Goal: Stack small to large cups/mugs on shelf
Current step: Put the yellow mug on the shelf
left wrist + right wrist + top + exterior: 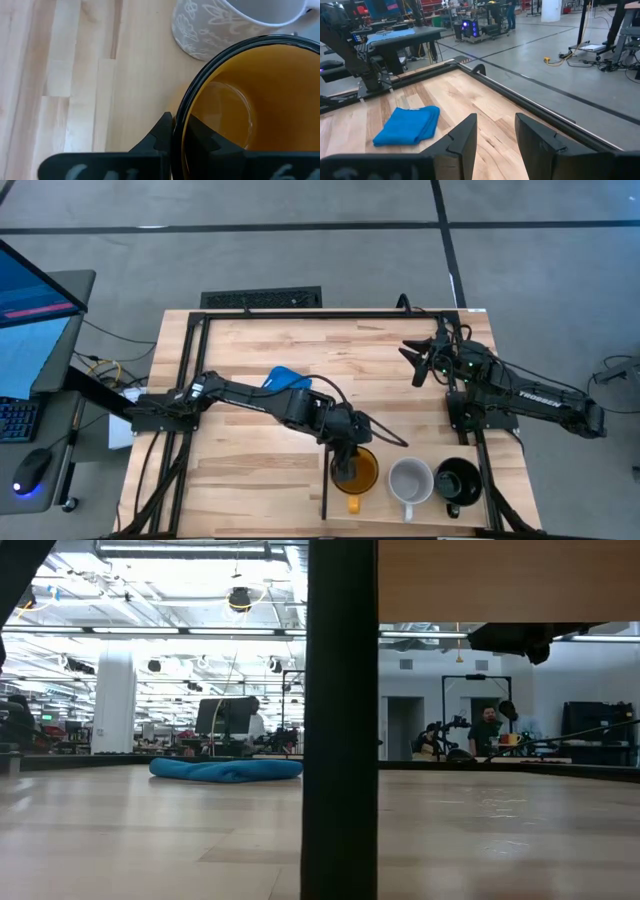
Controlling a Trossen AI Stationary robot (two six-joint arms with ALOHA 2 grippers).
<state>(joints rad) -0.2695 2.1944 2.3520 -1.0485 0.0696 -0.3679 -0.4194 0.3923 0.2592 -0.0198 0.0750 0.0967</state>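
Three mugs stand in a row near the table's near edge, on the wooden shelf (400, 515) right of a thin black divider strip (324, 498): the amber mug (362, 476), the grey-white mug (410, 482) and the black mug (458, 480). My left gripper (347, 465) is over the amber mug and shut on its rim. In the left wrist view the amber mug (260, 100) sits close beside the patterned grey-white mug (220, 25). My right gripper (418, 360) waits open above the table's far right part, touching nothing. My left gripper (179, 122) holds the amber mug by its rim (186, 100), on the side away from the grey-white mug. One finger (162, 135) is outside the wall and one finger (202, 137) inside, coming from above. The mug is upright; whether its base rests on the wood cannot be told.
A folded blue cloth (285, 380) lies mid-table; it also shows in the right wrist view (407, 125) and the low view (225, 769). A black frame rail (300, 312) runs along the far edge. A black post (340, 720) fills the low view's middle. People stand far behind the table.
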